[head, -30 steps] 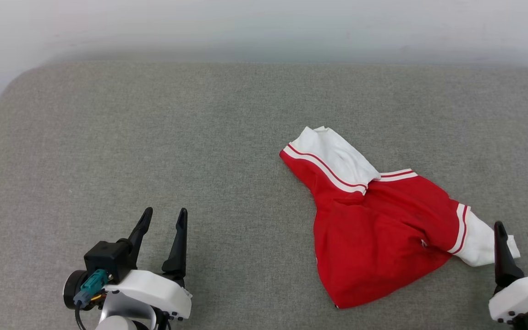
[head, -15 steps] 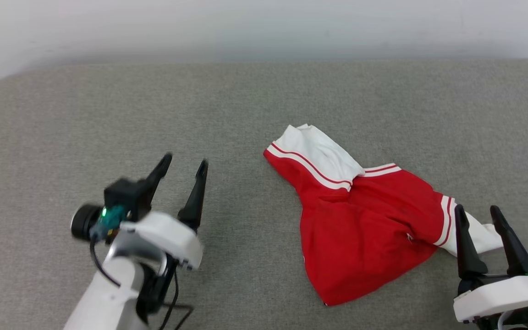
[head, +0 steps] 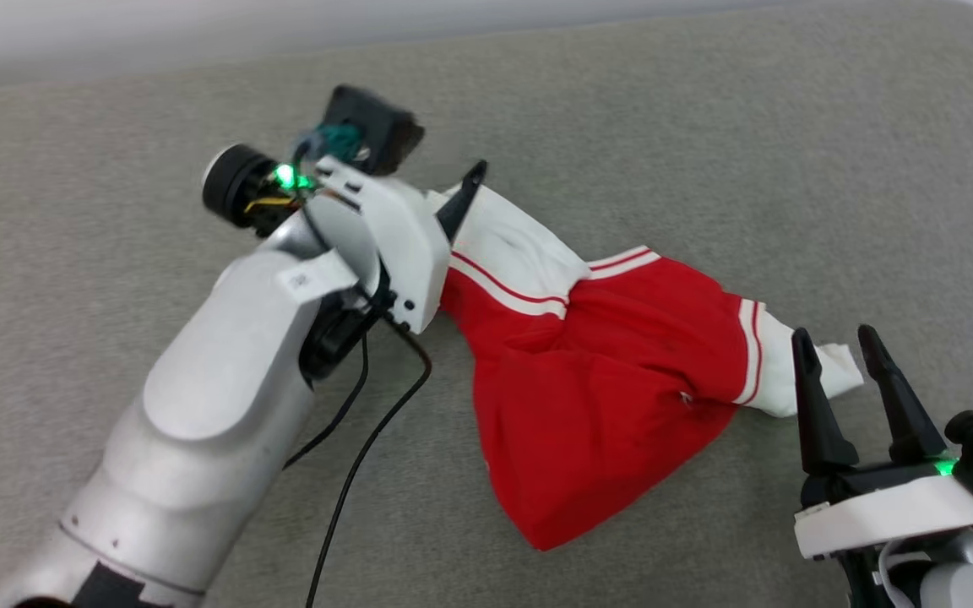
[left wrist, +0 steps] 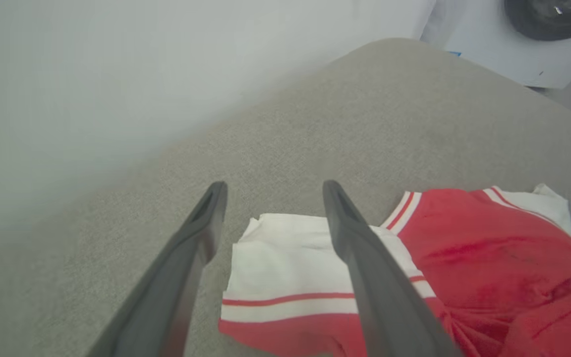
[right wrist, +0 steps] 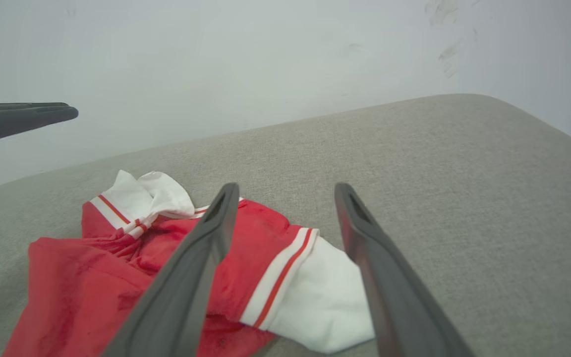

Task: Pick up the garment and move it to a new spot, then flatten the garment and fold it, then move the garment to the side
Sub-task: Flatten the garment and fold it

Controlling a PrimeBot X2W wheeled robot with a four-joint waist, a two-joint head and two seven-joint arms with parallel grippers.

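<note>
Both grippers are shown with fingers spread, nothing held: the left gripper (left wrist: pixel 274 185) is positioned over one white sleeve end, the right gripper (head: pixel 833 332) beside the other at lower right. The garment (head: pixel 605 380) is crumpled mid-frame on a grey cushion (head: pixel 706 127).

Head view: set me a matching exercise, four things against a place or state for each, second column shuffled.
1 left gripper
2 right gripper
3 garment
4 black cable

A crumpled on the grey cushion
B open, at the right-hand white sleeve
C hanging from the left arm, trailing over the cushion
D open, at the left-hand white sleeve

Pairs: 1-D, 2-B, 3-A, 4-C
</note>
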